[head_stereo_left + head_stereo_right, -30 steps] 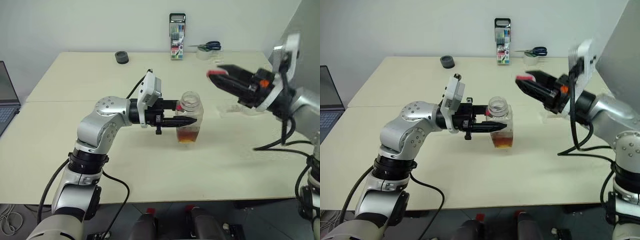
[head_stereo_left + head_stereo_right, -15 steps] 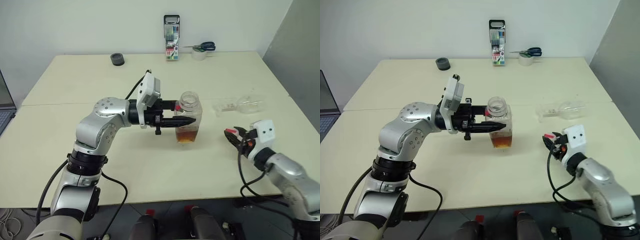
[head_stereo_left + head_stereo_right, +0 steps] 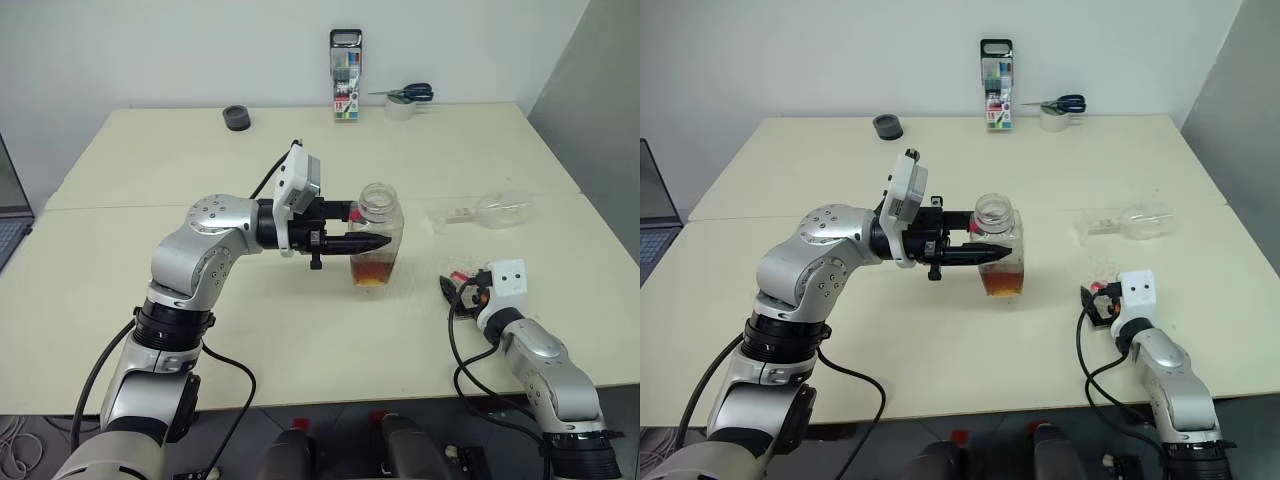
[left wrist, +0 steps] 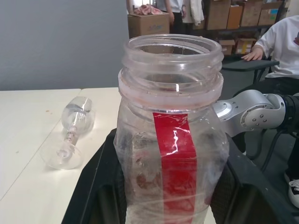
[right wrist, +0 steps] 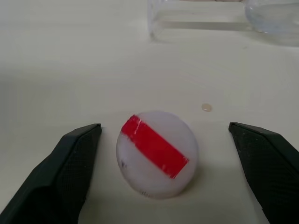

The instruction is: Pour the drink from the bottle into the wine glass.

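Gripping the bottle [image 3: 377, 232] around its body, the left fingers [image 3: 372, 241] stay clamped; it is held upright in the air above mid-bench, mouth uncapped, with the amber drink [image 3: 375, 270] low inside. Right fingers [image 5: 77, 158] now spread wide either side of the red-and-white cap [image 5: 157, 152], which sits free on the bench [image 3: 300, 330]. A second ago that hand was up near the bottle mouth with the cap pinched; since then it has dropped to the front right of the bench and let go. So uncapping looks done, pouring not started. The wine glass [image 3: 490, 210] lies on its side, well right of the bottle and beyond the right hand; it likely needs standing up before any pour.

Count: one bottle, one cap, one wine glass, one pen case [image 3: 346, 75], one pair of scissors [image 3: 405, 93], one tape roll [image 3: 403, 108], one small dark round thing [image 3: 237, 117].
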